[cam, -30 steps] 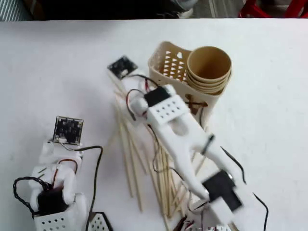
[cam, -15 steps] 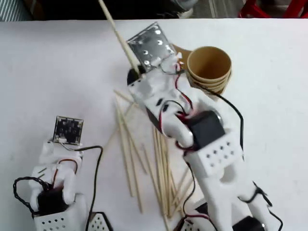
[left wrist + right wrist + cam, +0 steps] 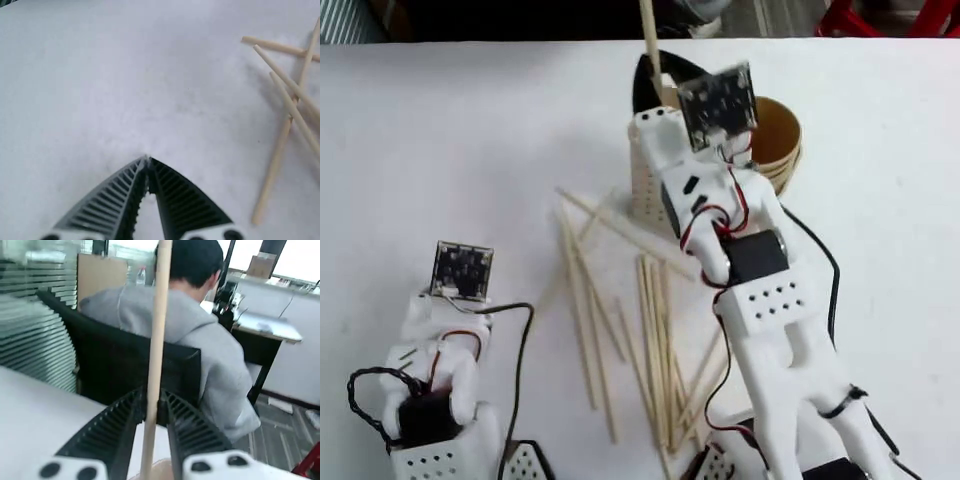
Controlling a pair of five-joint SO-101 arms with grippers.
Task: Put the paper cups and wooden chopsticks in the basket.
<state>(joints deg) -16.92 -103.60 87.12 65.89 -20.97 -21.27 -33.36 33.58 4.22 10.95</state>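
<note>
My right gripper [image 3: 655,78] is raised over the cream basket [image 3: 645,190], shut on one wooden chopstick [image 3: 648,35] that stands nearly upright. In the right wrist view the chopstick [image 3: 157,335] runs up between the pinched jaws of the right gripper [image 3: 152,402]. A stack of paper cups [image 3: 782,145] sits in the basket, partly hidden by the arm. Several more chopsticks [image 3: 655,335] lie scattered on the table in front of the basket. My left gripper [image 3: 147,161] is shut on nothing, low over bare table, with a few chopsticks [image 3: 287,102] off to its side.
The left arm [image 3: 445,380] rests at the table's near left corner. The right arm [image 3: 770,330] stretches across the chopstick pile toward the basket. The white table [image 3: 440,140] is bare at the far left.
The right arm rose from the pile with a chopstick and swung toward the basket. The stick went from leaning to nearly upright. The left arm stayed still.
</note>
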